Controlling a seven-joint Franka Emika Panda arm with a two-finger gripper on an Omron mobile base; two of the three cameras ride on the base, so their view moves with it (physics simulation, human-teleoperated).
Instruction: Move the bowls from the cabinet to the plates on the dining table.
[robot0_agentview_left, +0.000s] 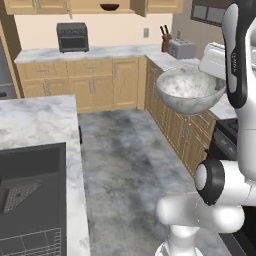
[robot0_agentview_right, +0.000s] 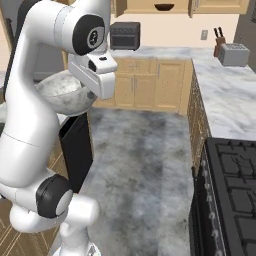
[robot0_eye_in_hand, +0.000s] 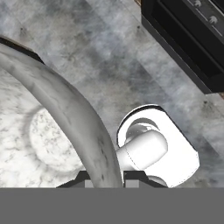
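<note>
In the left base view I saw the marbled bowl (robot0_agentview_left: 191, 90) held high in the air at the right, over the grey floor (robot0_agentview_left: 130, 155) and in front of the right-hand counter run, with the white arm rising beside it. The wooden bowl (robot0_agentview_left: 109, 7) sat in the open wall cabinet (robot0_agentview_left: 50, 6) at the top of that view, above the black oven (robot0_agentview_left: 73, 37). The kitchen island (robot0_agentview_left: 40, 117) lay at the left with its marble top. A toaster (robot0_agentview_left: 181, 48) and a knife block (robot0_agentview_left: 165, 39) stood on the far corner counter. In the right base view the marbled bowl (robot0_agentview_right: 62, 96) hung at the left, partly hidden behind the white wrist, and the wooden bowl (robot0_agentview_right: 164, 7) again showed in the cabinet (robot0_agentview_right: 150, 6) at the top. A black stovetop (robot0_agentview_right: 235, 185) lay at the lower right. In the hand view the thick rim of the marbled bowl (robot0_eye_in_hand: 65, 109) ran down between the two dark tips, so the gripper (robot0_eye_in_hand: 105, 177) had its jaws clamped on that rim, one tip inside the bowl and one outside, with the floor (robot0_eye_in_hand: 109, 48) below.
</note>
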